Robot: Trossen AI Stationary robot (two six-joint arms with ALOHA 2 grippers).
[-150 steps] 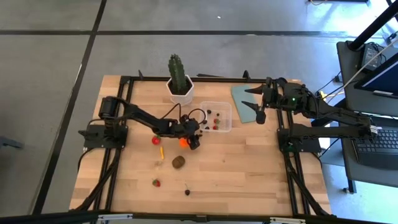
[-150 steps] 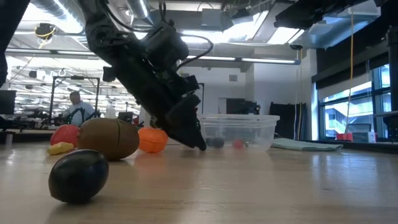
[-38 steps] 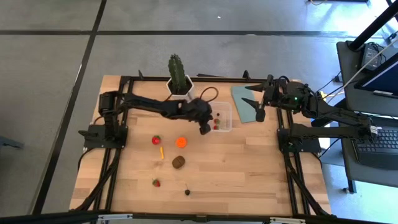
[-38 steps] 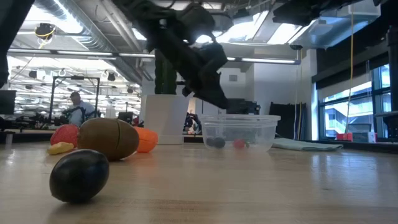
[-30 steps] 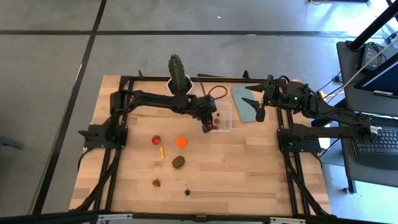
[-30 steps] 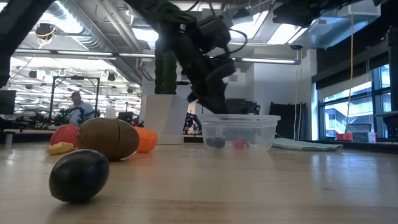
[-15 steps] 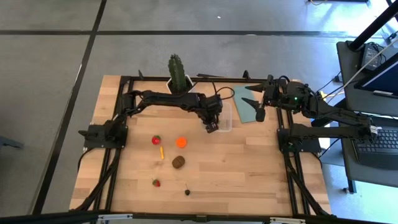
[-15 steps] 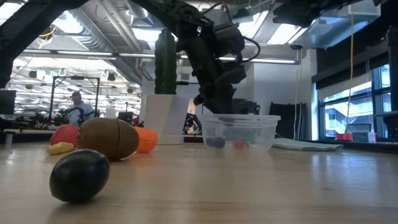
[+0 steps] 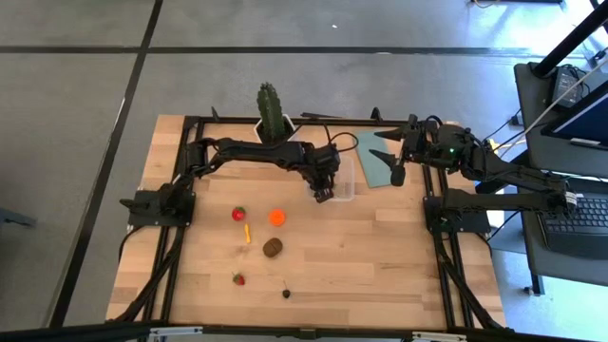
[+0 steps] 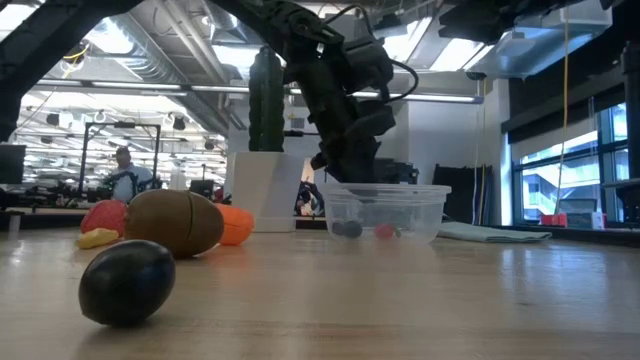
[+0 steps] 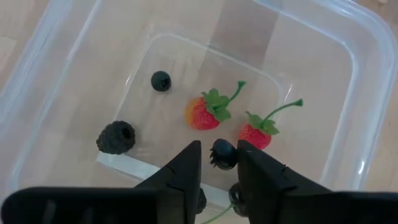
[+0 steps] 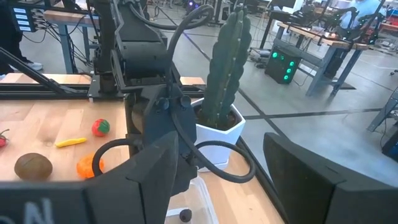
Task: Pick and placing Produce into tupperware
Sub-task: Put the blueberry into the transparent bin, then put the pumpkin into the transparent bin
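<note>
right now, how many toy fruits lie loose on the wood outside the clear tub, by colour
red toy strawberries: 2
orange toy ball: 1
thin yellow toy stick: 1
brown toy oval: 1
dark toy berry: 1
total: 6

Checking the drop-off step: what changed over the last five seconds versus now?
The left claw went from the table beside the small orange ball to above the clear square plastic container, where a small dark berry sits between its parting fingers. The right claw, still open, stayed above the flat blue-grey cloth; the loose fruit on the table is unmoved apart from a slight shift of the orange ball.
</note>
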